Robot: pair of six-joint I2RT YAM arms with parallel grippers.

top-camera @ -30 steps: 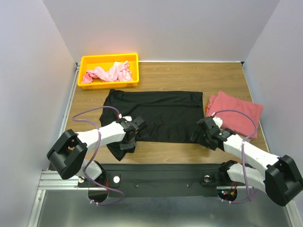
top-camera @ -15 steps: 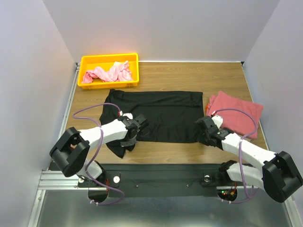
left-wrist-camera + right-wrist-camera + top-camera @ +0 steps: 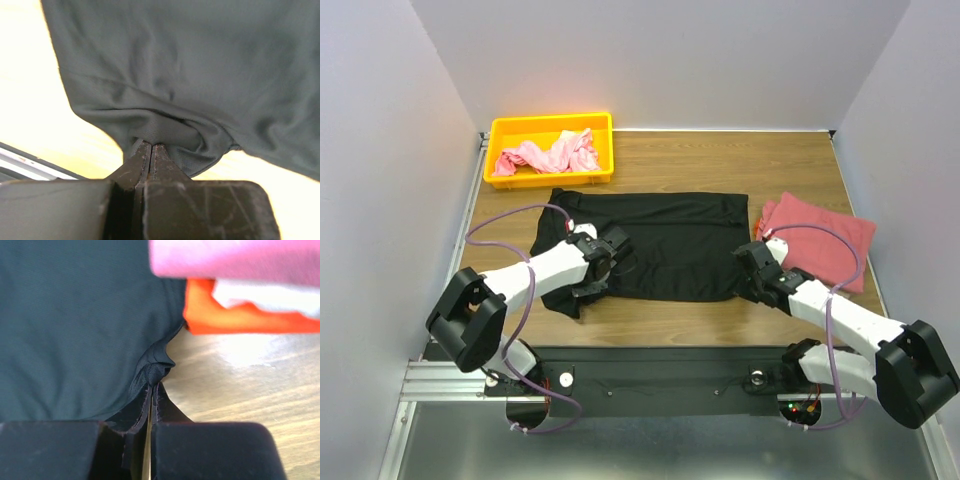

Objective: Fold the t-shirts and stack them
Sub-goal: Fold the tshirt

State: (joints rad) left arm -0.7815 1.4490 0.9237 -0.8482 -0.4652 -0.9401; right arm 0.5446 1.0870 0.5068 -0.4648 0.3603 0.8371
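A black t-shirt lies spread across the middle of the table. My left gripper is over its near left part, shut on a bunched fold of the black cloth; in the left wrist view the left gripper has its jaws pressed together. At the shirt's near right corner my right gripper is shut on a pinch of black cloth, as the right gripper shows close up. A folded rose-red t-shirt lies to the right, an orange t-shirt under it. A light pink t-shirt lies crumpled in the bin.
The yellow plastic bin stands at the back left, just beyond the black shirt's collar end. The folded stack sits close beside my right gripper. Grey walls enclose the table on three sides, and a black rail runs along the near edge.
My right gripper has shut on the black shirt's near right corner. The left gripper has moved away from the near edge, dragging its fold of black cloth with it.
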